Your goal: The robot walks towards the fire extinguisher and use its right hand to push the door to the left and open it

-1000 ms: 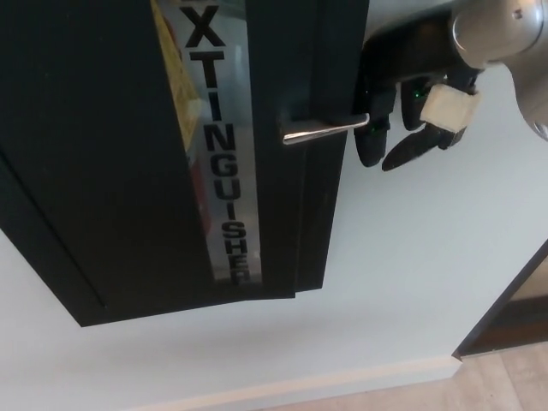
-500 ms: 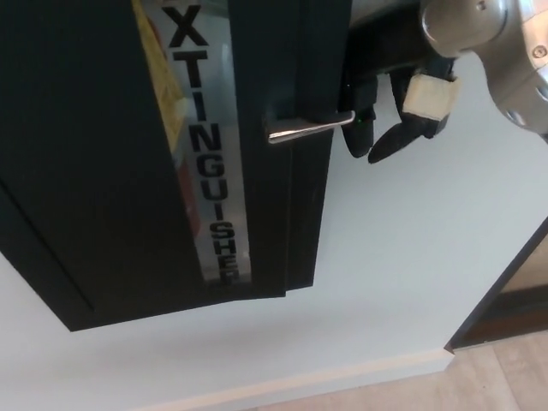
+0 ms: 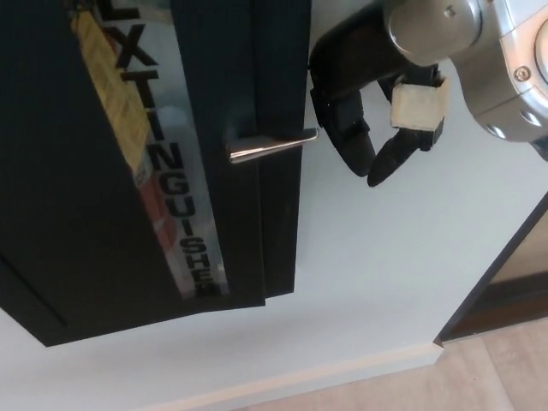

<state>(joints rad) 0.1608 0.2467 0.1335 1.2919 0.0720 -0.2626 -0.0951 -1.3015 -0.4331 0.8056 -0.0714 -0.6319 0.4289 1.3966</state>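
One black cabinet door (image 3: 128,171) filled our left, long axis upright but tilted, its top cut off. We saw its silver handle (image 3: 270,145) pointing right toward our right hand (image 3: 368,111), just beside the door's right edge, fingers (image 3: 390,158) loosely curled, holding nothing. We judged the push ran leftward. Our left hand stayed unseen; actual contact was unclear.

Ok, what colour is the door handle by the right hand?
Shiny silver metal handle, against the black door; head view.
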